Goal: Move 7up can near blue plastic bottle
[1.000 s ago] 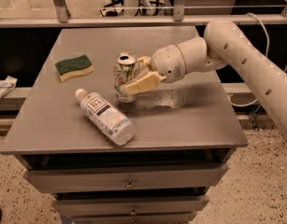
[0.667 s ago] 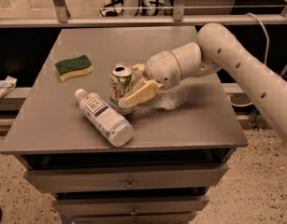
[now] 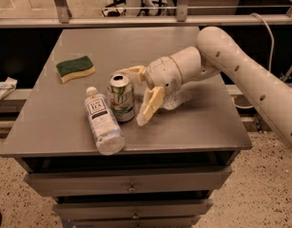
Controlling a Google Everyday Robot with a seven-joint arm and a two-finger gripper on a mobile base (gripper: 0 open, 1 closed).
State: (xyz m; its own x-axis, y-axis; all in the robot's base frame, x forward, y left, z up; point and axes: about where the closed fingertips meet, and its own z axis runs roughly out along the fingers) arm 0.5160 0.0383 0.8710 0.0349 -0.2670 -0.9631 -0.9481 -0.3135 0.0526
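Observation:
The 7up can point(image 3: 121, 97) stands upright on the grey table point(image 3: 198, 122), its silver top open to view. Its left side is right beside the blue plastic bottle point(image 3: 103, 122), which lies on its side with its white cap pointing away from me. My gripper point(image 3: 132, 97) reaches in from the right at the can's height. Its cream fingers point(image 3: 150, 106) are spread open. One finger is behind the can's top and the other is at the can's right front, a little apart from it.
A green and yellow sponge point(image 3: 75, 68) lies at the table's back left. A crumpled clear wrapper point(image 3: 180, 99) lies under my wrist. The table has drawers point(image 3: 131, 182) below its front edge. A white object point(image 3: 3, 89) sits on a ledge to the left.
My gripper carried the can left and forward to the bottle's side. The can now stands on the table and the fingers have spread apart from it.

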